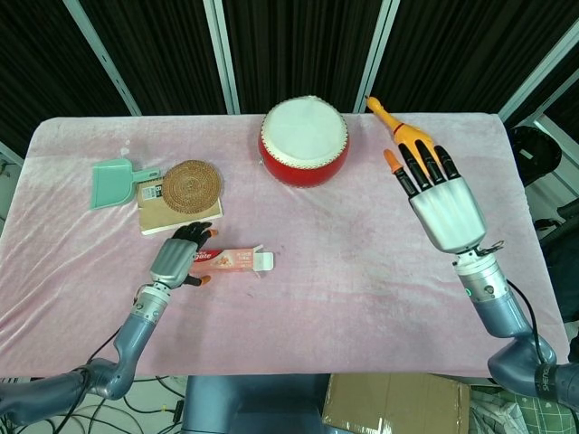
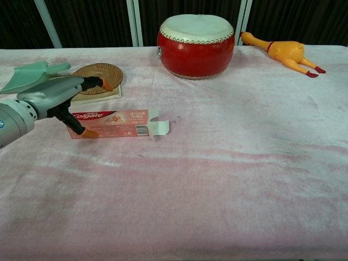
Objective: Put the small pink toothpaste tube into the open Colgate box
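Note:
The Colgate box [image 1: 231,260] [image 2: 111,124] lies flat on the pink cloth, its open flap end pointing right. My left hand [image 1: 174,259] [image 2: 54,100] sits at the box's left end with its fingers spread. The thumb tip is just clear of the near edge, and the other fingers are lifted clear over the far side. My right hand [image 1: 443,212] hovers open above the right of the table, palm flat and fingers straight; the chest view does not show it. No pink toothpaste tube shows in either view.
A red drum [image 1: 305,140] [image 2: 196,38] stands at the back centre. A rubber chicken [image 1: 398,127] [image 2: 285,54] lies to its right. A woven coaster [image 1: 192,185] [image 2: 98,76] on a notebook and a green dustpan [image 1: 113,181] [image 2: 32,76] sit just behind my left hand.

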